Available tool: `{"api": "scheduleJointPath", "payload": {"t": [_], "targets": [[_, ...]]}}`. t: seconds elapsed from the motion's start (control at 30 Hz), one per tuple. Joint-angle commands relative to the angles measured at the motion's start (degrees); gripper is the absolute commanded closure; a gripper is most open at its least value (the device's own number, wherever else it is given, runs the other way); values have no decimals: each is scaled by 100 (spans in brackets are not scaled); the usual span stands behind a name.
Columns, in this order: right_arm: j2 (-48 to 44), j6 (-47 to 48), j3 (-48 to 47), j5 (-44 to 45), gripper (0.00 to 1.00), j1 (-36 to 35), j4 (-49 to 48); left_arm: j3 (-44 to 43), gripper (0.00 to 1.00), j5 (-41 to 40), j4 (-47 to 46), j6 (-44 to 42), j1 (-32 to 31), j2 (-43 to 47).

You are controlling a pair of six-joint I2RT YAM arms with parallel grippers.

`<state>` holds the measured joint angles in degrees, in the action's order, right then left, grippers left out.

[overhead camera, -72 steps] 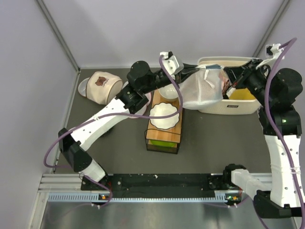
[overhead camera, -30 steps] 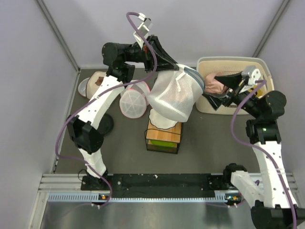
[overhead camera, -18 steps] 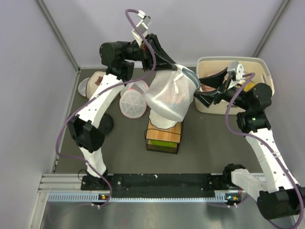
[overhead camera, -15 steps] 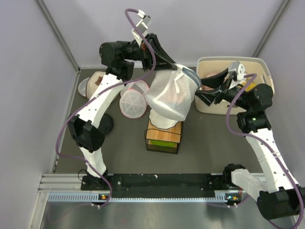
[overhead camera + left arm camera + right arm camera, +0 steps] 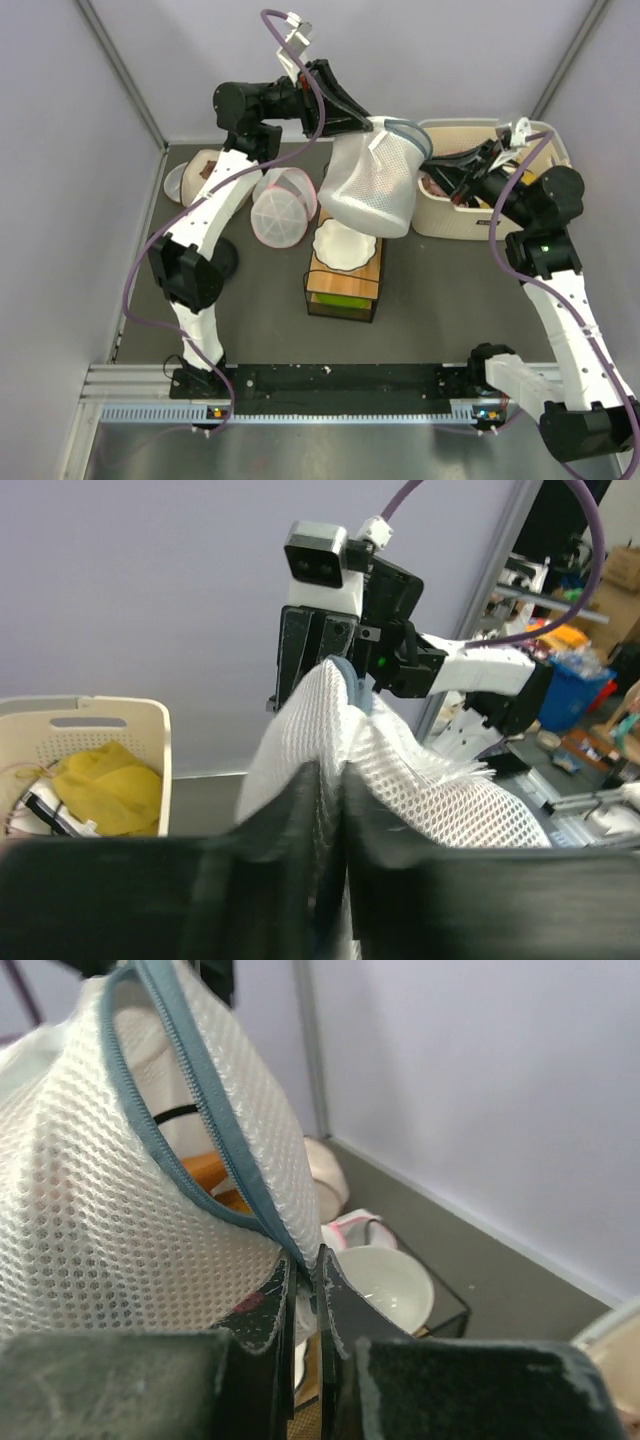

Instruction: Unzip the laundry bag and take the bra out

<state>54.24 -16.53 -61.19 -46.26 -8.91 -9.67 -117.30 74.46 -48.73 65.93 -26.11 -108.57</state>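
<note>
Bag [image 5: 372,190] hangs in the air between the two arms, over the rack [image 5: 345,285] and its bowl [image 5: 343,245].

Left gripper [image 5: 328,780]: jaws starting to open on a fold of mesh at the rim.

Right gripper [image 5: 303,1265]: jaws clamped on the zip [image 5: 190,1110] trim, at the low end of a gap. Cannot tell whether the slider sits between them.

Zip partly open, with the lid edge parted from the wall. Bra [image 5: 205,1175] is inside the bag. Its orange shows through the gap, with a dark strap above.

Basket [image 5: 470,225] sits beside the right arm, yellow garment [image 5: 105,785] in it.

Step in hand, as I read it: pass the bag to the right gripper.
- Left should let go of the rim while the right holds the bag.
- Right should stay clamped on the trim.
- The opening wants to be wider than a cup before anything reaches in.
- Hold the bag high enough to clear the bowl.

Likely risk: trim slipping out of the right pinch as the left lets go.
</note>
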Motion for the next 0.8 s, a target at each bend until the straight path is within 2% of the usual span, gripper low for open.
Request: {"api": "scheduleJointPath", "payload": {"t": [0.0,0.03,0.07,0.1,0.2,0.27,0.4,0.47,0.63,0.77], "targets": [[-238,116,-780,1662,100,-76,501,-294,58,-650,1020,-650,71,-15],[-256,54,-902,1977,100,-85,536,-294,47,-860,1267,-834,88,46],[-256,28,-1034,2703,100,-76,885,-259,17,-897,1670,-1045,106,99],[-125,236,-1227,2910,100,-94,1245,-233,1,-906,1804,-1134,123,161],[156,842,-2044,3404,100,-102,2028,39,1,-1327,2840,-1976,246,573],[227,1325,-2090,3431,100,-102,2031,75,1,-1940,3830,-2835,343,864],[420,2179,-2204,3378,100,-164,2039,-311,1,-2251,4704,-3534,352,900],[517,2495,-2309,3221,100,-173,2188,-329,1,-2330,4855,-3779,317,952],[623,2919,-2442,2255,100,-173,2321,-329,1,-2865,6004,-4781,-7,1127],[982,2709,-2591,2358,100,-357,1962,-320,1,-3366,6498,-5326,-17,1216]]}}
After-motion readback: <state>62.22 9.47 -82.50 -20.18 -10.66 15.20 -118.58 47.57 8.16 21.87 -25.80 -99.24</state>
